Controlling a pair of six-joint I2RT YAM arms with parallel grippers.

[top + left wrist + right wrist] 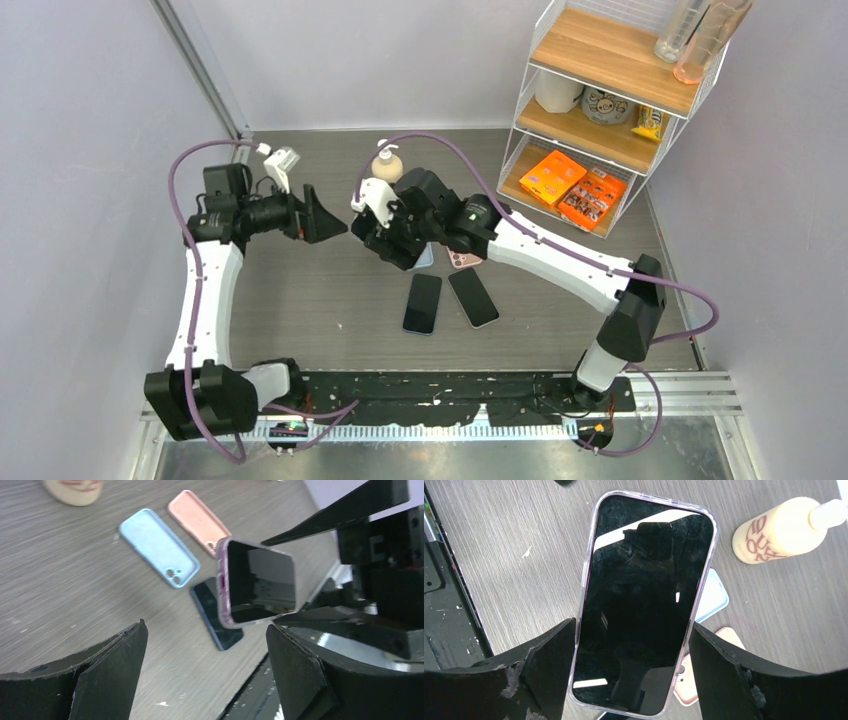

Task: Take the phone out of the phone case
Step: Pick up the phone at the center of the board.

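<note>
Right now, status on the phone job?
Left gripper open, empty. Right gripper shut on cased phone, held above table. Nothing between it and left gripper.

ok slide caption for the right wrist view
Right gripper holding a phone in its clear case above the table, over a bottle, a blue case and a pink case

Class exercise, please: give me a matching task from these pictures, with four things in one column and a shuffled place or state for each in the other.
Things
1. cased phone
2. blue case
3. orange boxes
4. left gripper

Place or state
A. open, holding nothing
B. on the bottom shelf of the rack
C. lying flat on the table
D. held off the table by the right gripper

Pairs: 1-D, 2-C, 3-B, 4-A
</note>
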